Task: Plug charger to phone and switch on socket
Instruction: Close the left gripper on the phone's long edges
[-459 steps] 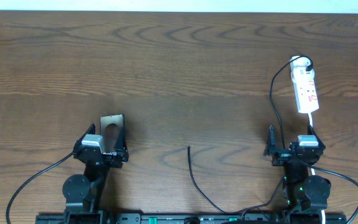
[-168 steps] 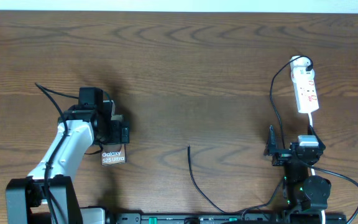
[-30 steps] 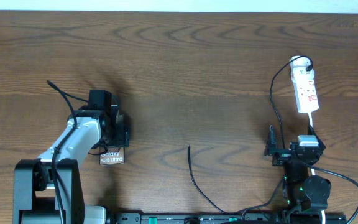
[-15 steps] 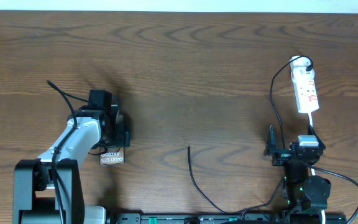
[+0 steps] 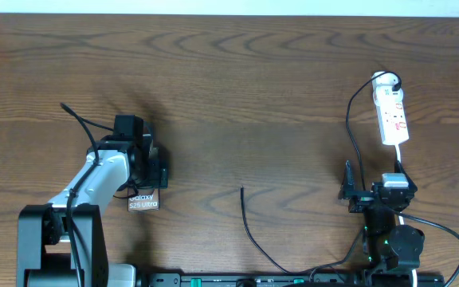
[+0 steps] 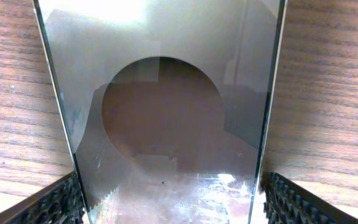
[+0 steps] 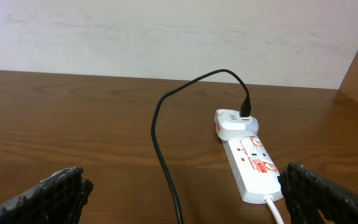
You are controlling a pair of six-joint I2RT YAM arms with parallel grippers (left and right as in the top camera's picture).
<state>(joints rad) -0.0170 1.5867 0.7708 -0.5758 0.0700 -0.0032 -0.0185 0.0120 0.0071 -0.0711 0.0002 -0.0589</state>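
Observation:
The phone [image 5: 143, 200] lies flat at the left, its "Galaxy" lettering toward the front edge. My left gripper [image 5: 153, 171] is low over its far half. In the left wrist view the glossy phone [image 6: 166, 112] fills the space between the pads [image 6: 61, 202], which stand open just off its long edges. The charger's black connector tip [image 5: 241, 190] lies free mid-table, and its cable [image 5: 253, 239] runs to the front. The socket [image 5: 394, 116] lies at the right with a round white plug [image 5: 383, 80]. My right gripper [image 5: 371, 180] rests open and empty before the socket [image 7: 253, 165].
The thin black cable [image 7: 160, 143] leaves the round plug [image 7: 234, 123], loops left and runs back between my right fingers. A white cord [image 7: 275, 208] leaves the socket's near end. The right arm's base and thick cables [image 5: 437, 231] sit at the front.
Nothing has visibly moved in the last second. Earlier, the left arm left its rest pose, and the phone's lettering came into view.

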